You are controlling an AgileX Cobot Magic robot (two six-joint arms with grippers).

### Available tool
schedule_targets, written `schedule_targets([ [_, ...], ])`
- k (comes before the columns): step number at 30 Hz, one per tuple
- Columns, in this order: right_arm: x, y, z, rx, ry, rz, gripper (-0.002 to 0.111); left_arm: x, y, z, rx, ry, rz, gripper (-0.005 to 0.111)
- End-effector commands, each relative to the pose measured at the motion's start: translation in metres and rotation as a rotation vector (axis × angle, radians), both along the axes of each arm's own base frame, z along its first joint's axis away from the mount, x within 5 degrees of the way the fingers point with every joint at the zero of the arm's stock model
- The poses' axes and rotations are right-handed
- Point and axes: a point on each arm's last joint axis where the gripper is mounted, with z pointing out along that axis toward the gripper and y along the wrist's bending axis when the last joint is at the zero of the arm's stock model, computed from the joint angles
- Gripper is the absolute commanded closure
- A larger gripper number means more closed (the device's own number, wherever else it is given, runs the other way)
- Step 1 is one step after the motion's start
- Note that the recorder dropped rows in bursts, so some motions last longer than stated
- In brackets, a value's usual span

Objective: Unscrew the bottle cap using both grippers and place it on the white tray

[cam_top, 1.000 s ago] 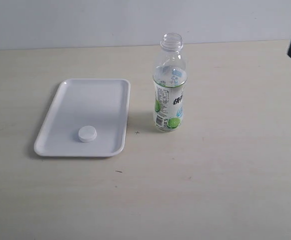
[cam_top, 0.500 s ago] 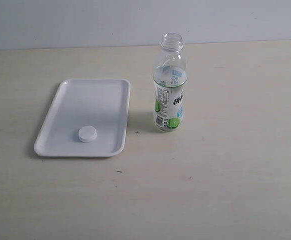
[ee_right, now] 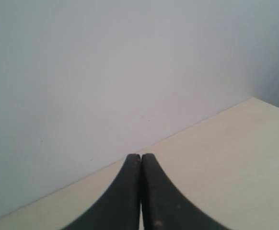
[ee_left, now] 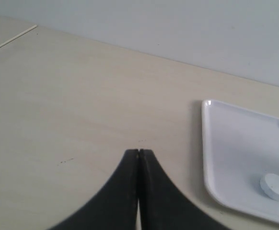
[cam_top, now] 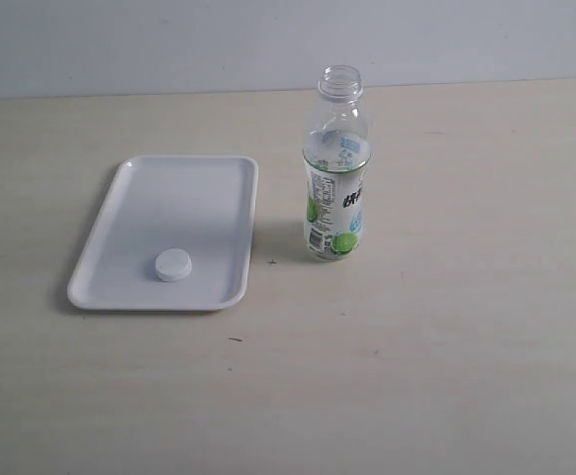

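The bottle cap [cam_top: 172, 264] lies flat inside the white tray [cam_top: 130, 198], near its front edge. To the right of the tray the bottle [cam_top: 336, 168] stands upright with its neck bare. Neither arm shows in the exterior view. In the left wrist view my left gripper [ee_left: 138, 152] is shut and empty above bare table, with the tray [ee_left: 216, 143] and the cap [ee_left: 275, 186] off to one side. The right wrist view shows my right gripper [ee_right: 140, 156] shut and empty, facing the wall and a strip of table.
The beige table [cam_top: 446, 376] meets a pale wall [cam_top: 169, 40] at the back. A few small dark specks [cam_top: 235, 339] mark the tabletop in front of the tray.
The black end of the right arm, seen at the right edge one second ago, has left the exterior view. Bottle, cap and tray have not moved.
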Motion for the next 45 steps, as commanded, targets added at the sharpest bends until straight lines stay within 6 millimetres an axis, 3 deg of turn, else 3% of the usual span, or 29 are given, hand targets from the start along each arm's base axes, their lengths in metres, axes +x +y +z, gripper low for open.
schedule_targets([
  [1, -0.008, 0.002, 0.002, -0.043, -0.028, -0.012, 0.108, 0.000, 0.000, -0.001, 0.003, -0.003, -0.002, 0.107],
  [7, -0.019, 0.010, -0.004, -0.163, -0.079, 0.036, 0.108, 0.000, 0.000, -0.001, 0.003, -0.003, -0.002, 0.107],
  [17, -0.026, 0.007, -0.041, -0.310, -0.102, -0.020, 0.108, 0.000, 0.000, -0.001, 0.003, -0.003, -0.002, 0.107],
  [28, -0.017, 0.004, -0.088, -0.273, 0.029, -0.008, 0.108, 0.000, 0.000, -0.001, 0.003, -0.003, -0.002, 0.107],
  [33, -0.017, 0.003, -0.093, -0.346, 0.073, -0.011, 0.108, 0.000, 0.000, -0.001, 0.003, -0.003, -0.002, 0.107],
  [45, -0.020, 0.002, -0.111, -0.342, 0.281, 0.014, 0.108, 0.000, 0.000, -0.001, 0.003, -0.003, -0.002, 0.107],
])
